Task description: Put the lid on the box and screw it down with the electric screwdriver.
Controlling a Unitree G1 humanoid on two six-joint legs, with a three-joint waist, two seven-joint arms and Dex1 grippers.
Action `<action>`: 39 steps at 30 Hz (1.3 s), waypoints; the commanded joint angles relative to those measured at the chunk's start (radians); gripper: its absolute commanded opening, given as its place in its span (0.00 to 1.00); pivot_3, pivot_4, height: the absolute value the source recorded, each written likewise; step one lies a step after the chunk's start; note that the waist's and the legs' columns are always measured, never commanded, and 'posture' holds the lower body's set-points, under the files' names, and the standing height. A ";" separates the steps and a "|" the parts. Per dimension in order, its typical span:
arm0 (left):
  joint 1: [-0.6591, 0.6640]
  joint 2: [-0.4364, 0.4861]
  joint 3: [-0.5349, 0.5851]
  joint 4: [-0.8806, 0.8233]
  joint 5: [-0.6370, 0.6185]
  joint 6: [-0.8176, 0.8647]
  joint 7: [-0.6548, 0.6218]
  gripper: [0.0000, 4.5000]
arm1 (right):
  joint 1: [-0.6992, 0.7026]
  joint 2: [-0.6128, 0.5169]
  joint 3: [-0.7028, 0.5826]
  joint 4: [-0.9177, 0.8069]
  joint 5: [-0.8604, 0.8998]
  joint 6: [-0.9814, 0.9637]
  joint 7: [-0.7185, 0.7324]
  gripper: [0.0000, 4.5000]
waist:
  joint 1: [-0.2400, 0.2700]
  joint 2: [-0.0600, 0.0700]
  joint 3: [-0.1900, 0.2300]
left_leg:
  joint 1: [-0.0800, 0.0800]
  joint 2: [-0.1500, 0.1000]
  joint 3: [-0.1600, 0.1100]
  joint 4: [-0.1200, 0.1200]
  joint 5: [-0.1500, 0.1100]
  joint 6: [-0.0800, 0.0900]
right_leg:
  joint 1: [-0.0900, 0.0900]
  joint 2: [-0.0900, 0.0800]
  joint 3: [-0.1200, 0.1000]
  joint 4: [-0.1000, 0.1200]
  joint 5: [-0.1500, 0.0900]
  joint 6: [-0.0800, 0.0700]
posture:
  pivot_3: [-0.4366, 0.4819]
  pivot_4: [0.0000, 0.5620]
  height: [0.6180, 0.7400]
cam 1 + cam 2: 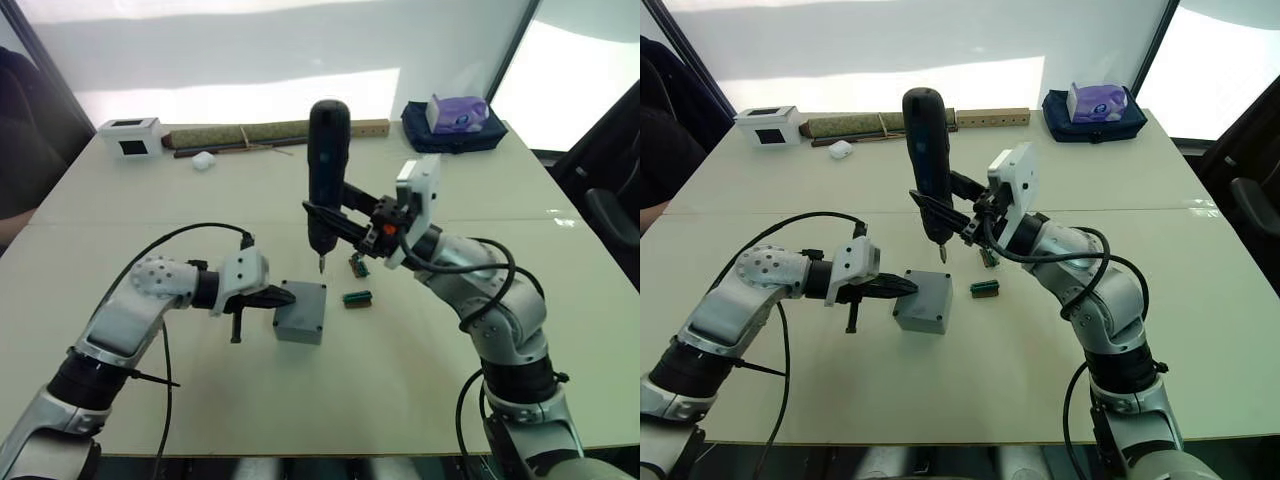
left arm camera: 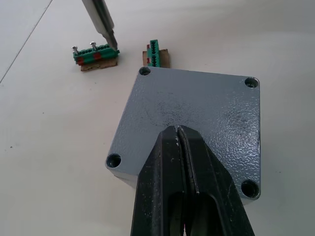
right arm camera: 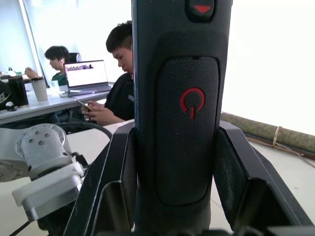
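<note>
Left end effector (image 1: 283, 296) rests closed on the lid (image 1: 303, 305), blocking its near-left side. Screwdriver (image 1: 327, 170) bit hangs just above the lid's far edge; two green connectors (image 1: 357, 297) crowd the counter (image 1: 420, 380) just right of it.

- My electric screwdriver (image 1: 328, 170) stands upright, black and thick, bit down, clear of the surface at 1 o'clock from the box (image 1: 301, 312);
- the lid (image 2: 189, 120), grey, sits on the box, four corner holes showing.

Both arms have silver-grey metal shells with rounded joints and small screws. Black cables loop along each forearm. Each wrist carries a white block, and black fingers (image 1: 280, 296) follow it.
</note>
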State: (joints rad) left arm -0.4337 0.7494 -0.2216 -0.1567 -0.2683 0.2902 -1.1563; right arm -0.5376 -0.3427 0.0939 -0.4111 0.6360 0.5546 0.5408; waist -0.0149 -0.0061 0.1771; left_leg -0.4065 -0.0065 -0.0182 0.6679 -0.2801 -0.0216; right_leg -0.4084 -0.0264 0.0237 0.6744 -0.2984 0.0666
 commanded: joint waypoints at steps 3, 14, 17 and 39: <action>0.009 -0.007 -0.029 0.047 0.050 -0.008 0.000 0.00 | 0.024 0.005 0.006 -0.037 -0.029 -0.047 0.038 0.35 | 0.000 0.000 0.000 | 0.001 0.000 0.000 0.000 0.000 0.000 | 0.001 0.000 0.000 0.001 0.000 0.000 | 0.48 0.27 1.00; 0.010 -0.015 -0.026 0.032 0.045 0.002 -0.005 0.00 | 0.039 0.025 0.007 -0.021 -0.071 -0.072 0.056 0.35 | 0.000 0.000 0.000 | 0.002 0.000 0.000 0.001 0.000 0.000 | 0.002 0.000 0.000 0.002 0.000 0.000 | 0.48 0.27 1.00; 0.009 -0.015 -0.026 0.033 0.043 0.003 -0.007 0.00 | 0.044 0.032 0.005 -0.018 -0.073 -0.076 0.059 0.35 | 0.000 0.000 0.000 | 0.002 0.000 0.000 0.001 0.000 0.000 | 0.002 0.000 0.000 0.002 0.000 0.000 | 0.48 0.27 1.00; 0.015 -0.024 -0.049 0.037 0.072 0.007 -0.007 0.00 | 0.128 -0.013 0.084 0.054 -0.163 -0.021 0.075 0.35 | -0.001 -0.001 -0.004 | 0.018 0.000 -0.001 -0.002 0.000 0.000 | 0.018 0.000 0.000 -0.002 0.000 0.000 | 0.48 0.27 1.00</action>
State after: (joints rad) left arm -0.4372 0.7239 -0.2316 -0.1367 -0.2303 0.2905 -1.1557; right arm -0.4407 -0.3354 0.1487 -0.3985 0.5016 0.4731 0.6265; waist -0.0162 -0.0072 0.1727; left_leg -0.3884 -0.0064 -0.0187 0.6662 -0.2800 -0.0214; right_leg -0.3900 -0.0264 0.0235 0.6725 -0.2987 0.0663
